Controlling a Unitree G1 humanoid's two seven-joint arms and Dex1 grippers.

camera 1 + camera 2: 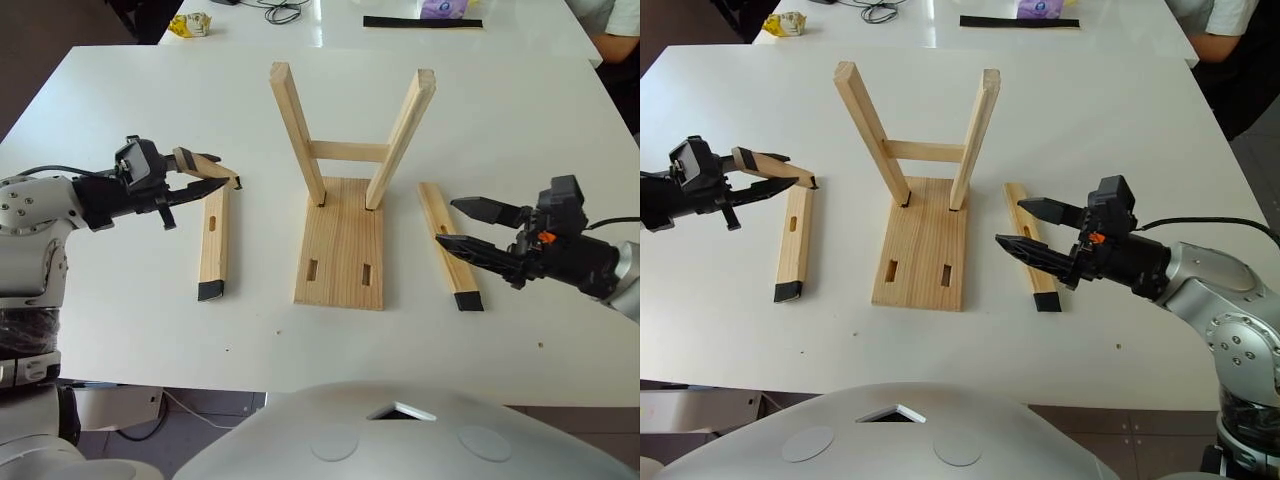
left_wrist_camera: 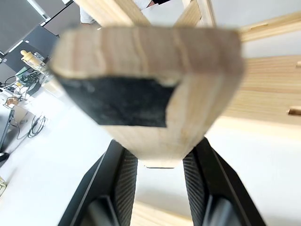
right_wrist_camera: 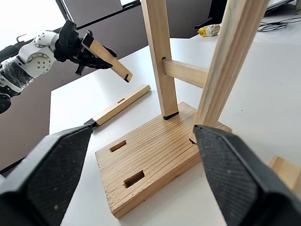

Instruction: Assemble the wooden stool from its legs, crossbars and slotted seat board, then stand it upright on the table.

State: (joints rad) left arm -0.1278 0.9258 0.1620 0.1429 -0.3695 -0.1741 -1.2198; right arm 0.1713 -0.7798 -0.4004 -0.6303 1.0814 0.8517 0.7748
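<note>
The slotted seat board (image 1: 340, 250) lies flat mid-table. Two legs (image 1: 298, 130) (image 1: 400, 135) stand upright in its far slots, joined by a crossbar (image 1: 348, 151). Its two near slots (image 3: 127, 162) are empty. To the board's left, my left gripper (image 1: 218, 170) is shut on a short black-tipped crossbar (image 3: 109, 60), held just above the far end of a loose leg (image 1: 214, 245) that lies flat. A second loose leg (image 1: 450, 245) lies right of the board. My right gripper (image 1: 1012, 222) hovers open over that leg, holding nothing.
A yellow wrapper (image 1: 190, 25) sits at the back left, a black strip (image 1: 422, 21) and a purple packet (image 1: 443, 8) at the back right. The white table (image 1: 120, 330) has free room in front of the board and to both sides.
</note>
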